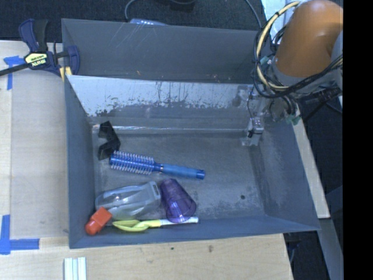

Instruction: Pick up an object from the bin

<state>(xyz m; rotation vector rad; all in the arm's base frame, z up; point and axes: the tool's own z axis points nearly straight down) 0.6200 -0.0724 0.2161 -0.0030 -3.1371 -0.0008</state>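
Observation:
My gripper (254,132) hangs at the bin's back right, low over bare floor near the right wall, with no loose thing beneath it. The nearest thing is a blue hairbrush (154,167) lying across the middle left, its handle end pointing right toward the gripper but well apart from it. A purple plastic cup (176,200) lies on its side near the front wall.
In the front left corner lie a clear bottle (125,198) with an orange cap (98,221) and a yellow-green toothbrush (145,224). A black clip (108,139) rests by the left wall. The arm's orange cover and cables sit above the right rim.

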